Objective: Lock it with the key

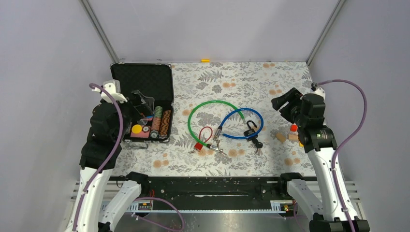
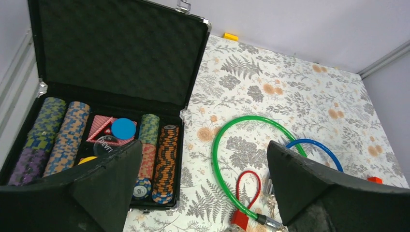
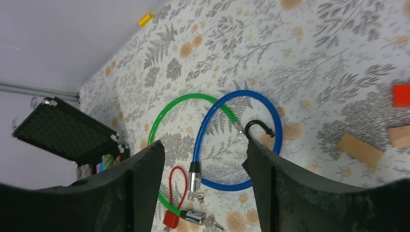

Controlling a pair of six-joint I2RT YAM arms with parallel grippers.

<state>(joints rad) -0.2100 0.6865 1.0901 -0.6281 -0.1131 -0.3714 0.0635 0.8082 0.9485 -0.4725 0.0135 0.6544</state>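
Observation:
The lock, a glossy blue cable loop, lies mid-table, crossing a green cable loop. Its dark and silver cylinder end points toward the near edge, with the small silvery key at its tip. The right wrist view shows the blue cable, its cylinder and the key. My left gripper is open and empty over the chip case, far left of the lock. My right gripper is open and empty, raised to the right of the lock; in its wrist view the lock lies below.
A black padlock with dark keys lies inside the blue loop. A small red padlock sits by the green cable's silver end. An open black poker chip case stands at the left. Wooden blocks and a red block lie at the right.

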